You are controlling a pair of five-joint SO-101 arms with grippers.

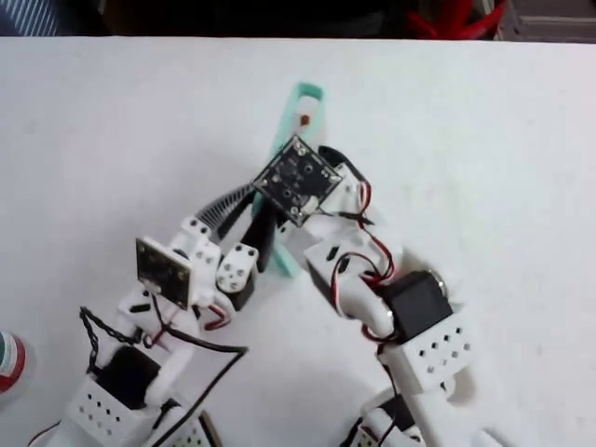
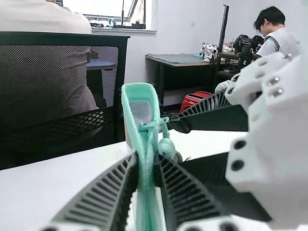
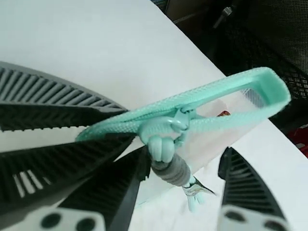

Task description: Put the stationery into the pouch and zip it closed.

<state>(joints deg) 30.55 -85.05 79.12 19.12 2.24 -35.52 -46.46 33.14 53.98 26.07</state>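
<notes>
Mesh fabric, soft and light: the teal pouch [image 2: 140, 110] will likely sag unless kept taut. It stands on edge, its near end pinched flat in the clenched left hand [image 2: 147, 162]. The best purchase looks to be the zip pull [image 3: 166, 159], a small bead on a cord that hangs between the spread fingers of the right hand [image 3: 186, 166], not yet gripped. Beyond it the mouth gapes open. Under both hands lies a smooth white bench [image 1: 484, 121] — probably slippery. Past the pouch stand a black mesh chair [image 2: 53, 91] and a dark desk [image 2: 178, 60].
</notes>
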